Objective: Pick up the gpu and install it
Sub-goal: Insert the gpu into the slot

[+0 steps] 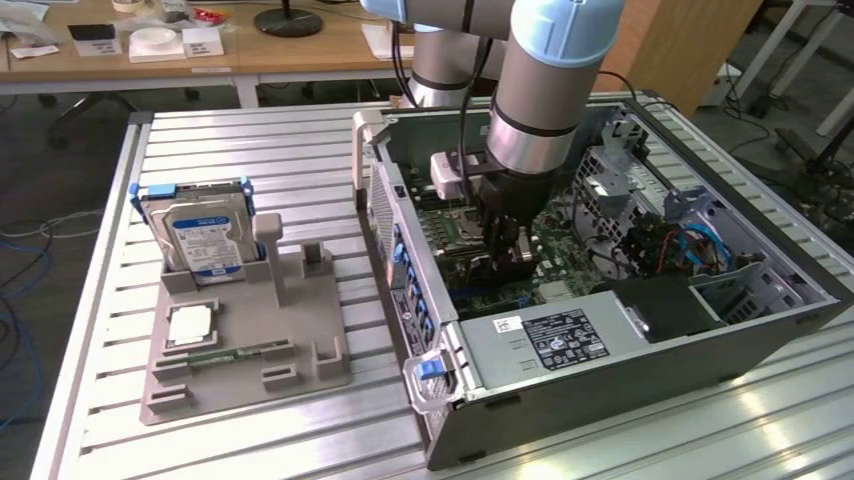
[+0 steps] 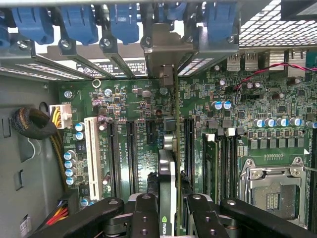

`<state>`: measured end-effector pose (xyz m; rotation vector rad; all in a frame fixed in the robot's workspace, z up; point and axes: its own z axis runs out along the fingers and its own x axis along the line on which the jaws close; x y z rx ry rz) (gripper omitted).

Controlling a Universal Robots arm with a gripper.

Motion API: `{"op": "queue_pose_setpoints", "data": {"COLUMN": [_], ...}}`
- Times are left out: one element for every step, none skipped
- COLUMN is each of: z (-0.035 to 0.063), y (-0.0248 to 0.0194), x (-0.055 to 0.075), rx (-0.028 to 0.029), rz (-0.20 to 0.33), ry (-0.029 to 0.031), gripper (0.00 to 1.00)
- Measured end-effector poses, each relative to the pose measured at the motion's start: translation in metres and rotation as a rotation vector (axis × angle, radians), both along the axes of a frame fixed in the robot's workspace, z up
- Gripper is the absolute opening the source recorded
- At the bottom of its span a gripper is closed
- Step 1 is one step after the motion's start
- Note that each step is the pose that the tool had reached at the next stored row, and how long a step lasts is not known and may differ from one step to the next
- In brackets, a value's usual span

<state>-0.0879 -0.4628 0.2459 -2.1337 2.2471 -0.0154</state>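
The pincer (image 2: pixel 168 208) clamps the gpu (image 2: pixel 167 168) edge-on, its long axis running toward twelve o'clock along the motherboard (image 2: pixel 133 104) slots, bracket (image 2: pixel 166 52) ahead.

Open computer case (image 1: pixel 747 330) occupies right half of the exterior view; gripper (image 1: pixel 511 262) inside it over the motherboard (image 1: pixel 461 235), gpu (image 2: pixel 167 173) edge-on between its fingers. Fixture tray (image 1: pixel 267 330) lower left, hard drive (image 1: pixel 203 240) standing at its rear.

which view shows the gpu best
The wrist view: the gpu stands edge-on between the gripper jaws, above the motherboard slots. In the exterior view the arm and gripper inside the case mostly hide it.
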Motion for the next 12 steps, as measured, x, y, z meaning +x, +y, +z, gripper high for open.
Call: {"op": "queue_pose_setpoints", "data": {"z": [0.0,0.0,-0.0003,-0.0006,-0.001,-0.0014,-0.0019,-0.0024,-0.0027,-0.0031,-0.0034,-0.0034], "y": [0.0,0.0,0.0,0.0,0.0,-0.0001,0.0,0.0,0.0,0.0,0.0,0.0], "x": [0.0,-0.0001,-0.0002,-0.0003,-0.0004,-0.0005,-0.0006,-0.0007,-0.0007,-0.0007,-0.0007,-0.0007], "rx": [0.0,-0.0002,-0.0001,-0.0003,-0.0005,-0.0007,-0.0003,-0.0001,-0.0003,-0.0003,-0.0003,-0.0003], "rz": [0.0,0.0,0.0,0.0,0.0,0.0,0.0,0.0,0.0,0.0,0.0,0.0], "ry": [0.0,0.0,0.0001,0.0001,0.0002,0.0004,0.0002,0.0002,0.0001,0.0002,0.0001,0.0001], "gripper": [0.27,0.27,0.27,0.27,0.27,0.27,0.27,0.27,0.27,0.27,0.27,0.27]}}
